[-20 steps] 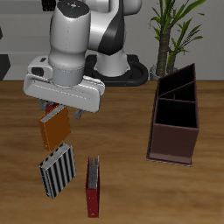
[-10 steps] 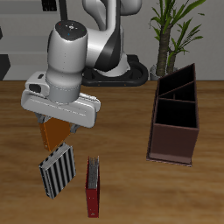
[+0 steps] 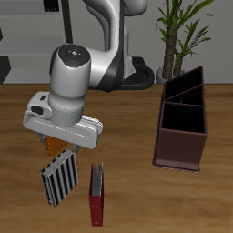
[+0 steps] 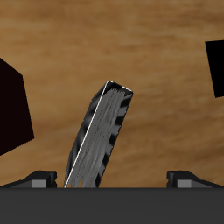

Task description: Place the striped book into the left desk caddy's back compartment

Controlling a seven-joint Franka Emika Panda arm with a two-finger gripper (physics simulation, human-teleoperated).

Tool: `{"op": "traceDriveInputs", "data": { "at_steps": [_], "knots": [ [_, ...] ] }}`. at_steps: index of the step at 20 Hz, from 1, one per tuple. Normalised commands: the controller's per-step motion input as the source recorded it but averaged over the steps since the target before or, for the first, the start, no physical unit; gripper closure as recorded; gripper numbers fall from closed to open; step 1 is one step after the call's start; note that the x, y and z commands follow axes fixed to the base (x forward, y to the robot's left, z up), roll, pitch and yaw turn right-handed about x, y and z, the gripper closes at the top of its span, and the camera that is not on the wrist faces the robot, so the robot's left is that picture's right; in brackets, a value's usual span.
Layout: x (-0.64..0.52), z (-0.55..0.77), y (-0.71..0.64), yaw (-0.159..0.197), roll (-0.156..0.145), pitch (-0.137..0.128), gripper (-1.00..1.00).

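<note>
A wood-grained desk [image 3: 127,196] carries everything, its surface a warm brown with darker streaks. Farther back than the caddy, the thin green leaves of a potted plant [image 3: 182,25] are seen. The arm [image 3: 75,77], smooth and glossy in white and grey, is bent over the books, well apart from the caddy.

The caddy [image 3: 179,118] is a long rectangular open-top box of dark reddish-brown, matte, with thin flat walls; partitions split it into four pockets, the middle section being divided in two by a short wall. The back compartment [image 3: 189,86] is the end pocket farthest from the desk's front edge.

The jaws [image 3: 57,146] are mostly hidden under the white wrist housing in the exterior view, just above the striped book. In the wrist view two dark fingertips [image 4: 37,178] are seen set wide apart, one on either side of the striped book, with a gap to each, so the jaws are spread wide and nothing is gripped.

The striped book [image 3: 60,177] lies well apart from the caddy, nearer the desk's front edge, a thin slab with black and white stripes, tilted. In the wrist view its page edges read as a blurred grey band edged in black. A plain orange book [image 3: 53,144] is partly covered by the wrist. A dark red book [image 3: 96,194] stands on edge, narrow and flat, just beside the striped book.
</note>
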Motion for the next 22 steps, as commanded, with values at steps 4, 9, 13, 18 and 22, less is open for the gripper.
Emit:
{"op": "traceDriveInputs", "data": {
  "at_steps": [4,9,13,18,22],
  "knots": [
    [0.05,-0.38,-0.04,-0.032,-0.003,0.042,-1.00],
    [0.05,-0.37,-0.06,-0.021,-0.004,0.042,-1.00],
    [0.06,-0.19,-0.04,-0.029,-0.032,0.037,1.00],
    [-0.02,-0.16,-0.10,-0.029,-0.009,0.020,1.00],
    [-0.07,0.06,0.03,-0.042,0.008,-0.009,1.00]
  ]
}}
